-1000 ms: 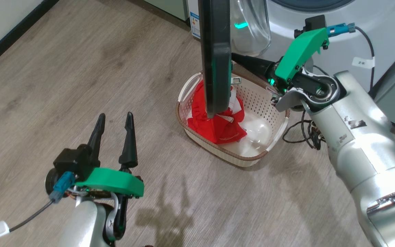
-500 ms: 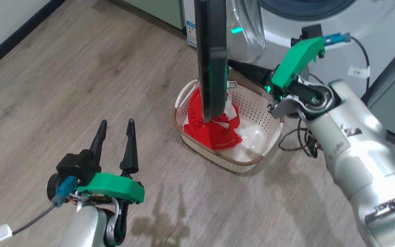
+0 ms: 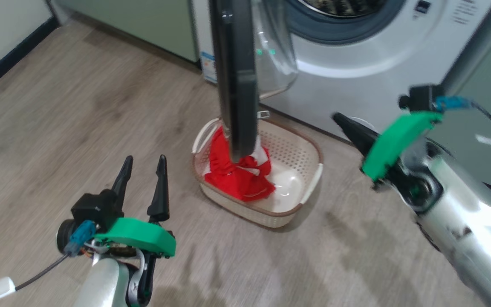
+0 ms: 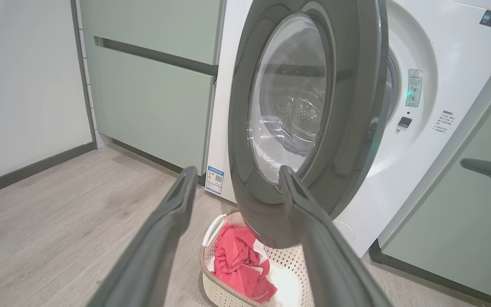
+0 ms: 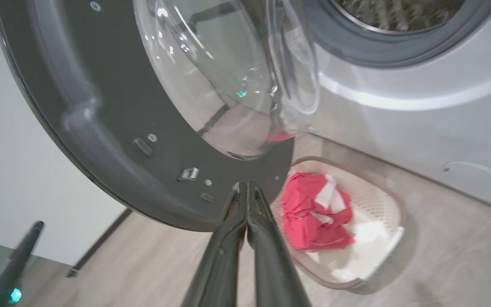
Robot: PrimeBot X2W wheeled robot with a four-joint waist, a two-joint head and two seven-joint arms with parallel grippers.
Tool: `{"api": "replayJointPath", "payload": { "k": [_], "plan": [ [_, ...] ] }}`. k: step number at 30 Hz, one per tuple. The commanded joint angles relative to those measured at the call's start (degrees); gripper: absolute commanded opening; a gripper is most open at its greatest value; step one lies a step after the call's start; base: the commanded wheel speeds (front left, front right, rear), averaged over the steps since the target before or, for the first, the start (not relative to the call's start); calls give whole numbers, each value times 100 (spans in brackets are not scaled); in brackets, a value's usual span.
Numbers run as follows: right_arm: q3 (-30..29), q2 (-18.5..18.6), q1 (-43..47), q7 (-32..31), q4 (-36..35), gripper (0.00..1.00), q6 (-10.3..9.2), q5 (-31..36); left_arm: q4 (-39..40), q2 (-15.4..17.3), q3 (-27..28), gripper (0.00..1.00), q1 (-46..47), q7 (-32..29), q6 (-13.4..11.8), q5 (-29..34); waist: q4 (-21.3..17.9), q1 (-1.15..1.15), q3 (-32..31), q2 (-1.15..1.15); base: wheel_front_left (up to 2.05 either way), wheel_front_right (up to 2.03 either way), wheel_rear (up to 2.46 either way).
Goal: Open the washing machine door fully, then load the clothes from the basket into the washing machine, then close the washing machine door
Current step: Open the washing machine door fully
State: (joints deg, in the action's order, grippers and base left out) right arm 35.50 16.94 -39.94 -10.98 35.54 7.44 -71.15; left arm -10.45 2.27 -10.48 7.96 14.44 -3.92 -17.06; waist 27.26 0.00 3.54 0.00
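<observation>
The left gripper (image 3: 145, 158) hovers over the near-left floor (image 3: 58, 128), jaws spread wide and empty, placed as it was a second ago. To its right, the washing machine door (image 3: 235, 85) stands swung out, edge-on and roughly square to the washing machine (image 3: 356, 55), with the drum mouth exposed. Under the door's lower edge, the basket (image 3: 309, 147) sits on the floor with the red clothes (image 3: 237, 181) heaped in its left half, none loaded yet.

The change is on the right. The right gripper (image 3: 338, 118), jaws pressed shut on nothing, was close against the door's inner side a second ago. It now sits clear of the door, right of the basket. The push looks finished, but the door overhangs the clothes, so it may not be fully open.
</observation>
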Motion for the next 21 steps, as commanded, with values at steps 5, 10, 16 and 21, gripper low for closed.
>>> {"api": "replayJointPath", "payload": {
  "k": [5,10,16,21],
  "plan": [
    [542,732,374,1469,-459,0,5,1354,50,61,271,100,320,56,76,75,-312,0,-80,0,0,0,0],
    [103,833,607,2549,-501,0,5,2452,-45,61,419,100,430,56,127,141,-595,0,-114,0,0,0,0],
    [-1885,-18,1646,2595,-1759,0,5,3572,-7,61,522,100,423,56,157,206,-828,0,-135,0,0,0,0],
    [-2779,-802,2641,2596,-2763,0,5,4417,32,61,579,100,358,56,147,228,-947,0,-133,0,0,0,0]
  ]
}}
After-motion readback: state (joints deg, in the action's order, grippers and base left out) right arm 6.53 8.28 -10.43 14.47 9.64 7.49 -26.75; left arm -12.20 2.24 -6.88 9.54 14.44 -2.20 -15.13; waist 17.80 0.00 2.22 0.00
